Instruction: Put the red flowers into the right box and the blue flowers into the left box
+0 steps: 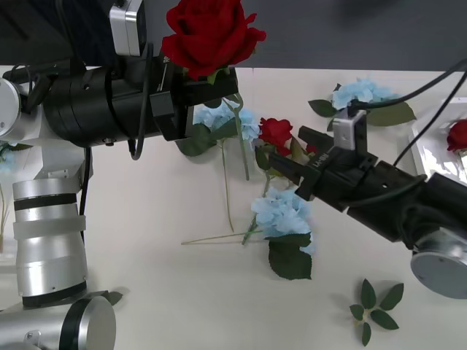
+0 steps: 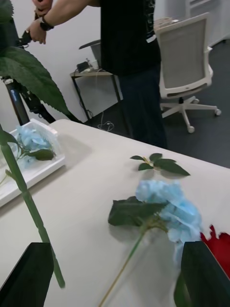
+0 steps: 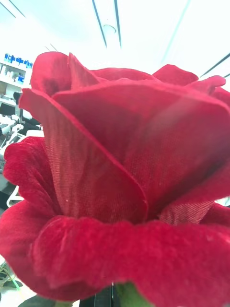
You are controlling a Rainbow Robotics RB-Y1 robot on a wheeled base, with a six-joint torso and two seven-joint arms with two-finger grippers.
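- Main worry first: our left gripper (image 1: 208, 86) is pinched shut on the red rose (image 1: 210, 33) right under the bloom, with the long stem (image 1: 241, 138) hanging loose below the fingers. That stem could drag across the blue flower (image 1: 228, 120) well below it and pull it along, we reckon.
- The grip looks shallow, so a quick swing toward the right box (image 1: 438, 149) might let the rose twist or slip out.
- The right box sits well away on the far side of our right gripper (image 1: 286, 169), so the carry crosses the other arm. Collision risk there.
- Our right gripper's fingers (image 2: 28, 276) are spread wide, holding nothing, moving well above another red rose (image 1: 276, 133) and a blue flower (image 1: 281, 211).
- Farther out, one blue flower (image 2: 31, 139) already lies in the left box (image 2: 33, 175), and a red one (image 1: 458, 135) in the right box.
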